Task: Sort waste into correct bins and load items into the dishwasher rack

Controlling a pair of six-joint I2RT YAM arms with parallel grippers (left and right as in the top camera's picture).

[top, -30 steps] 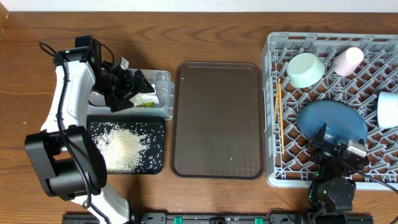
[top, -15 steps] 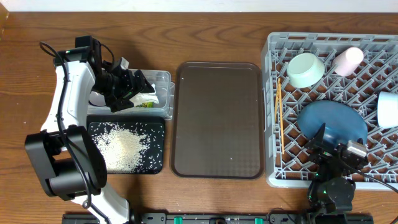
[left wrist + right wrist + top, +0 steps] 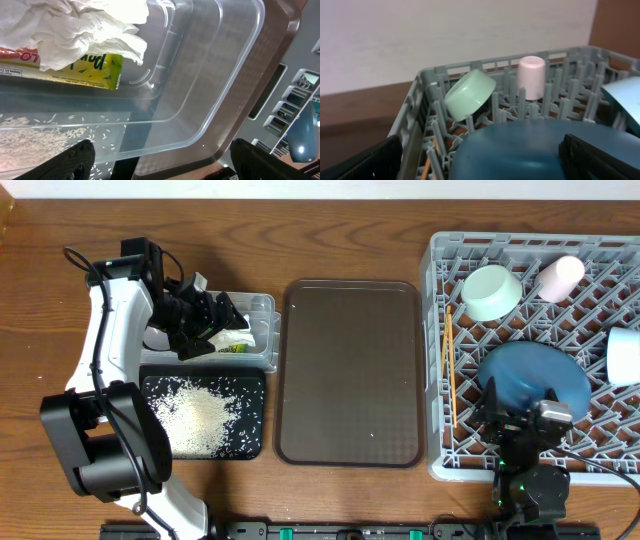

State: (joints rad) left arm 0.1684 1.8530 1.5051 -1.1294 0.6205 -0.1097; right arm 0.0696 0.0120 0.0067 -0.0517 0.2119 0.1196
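At 9 o'clock my left gripper [image 3: 213,320] hasn't moved: jaws spread wide, empty, over the clear tub [image 3: 262,302], where the tissue [image 3: 85,25] and wrapper [image 3: 95,67] lie. The rice [image 3: 195,415] fills the black tray [image 3: 255,380] at 7. At 4 o'clock the right gripper [image 3: 520,420], wide open and empty, has slid toward 9 over the blue plate-bowl [image 3: 535,370] in the rack [image 3: 440,360]. I judge the loading done.

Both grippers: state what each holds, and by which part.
Nothing is held. The left gripper hangs open over the clear tub, tissue and wrapper lying loose inside; the right gripper stands open by the blue plate-bowl.
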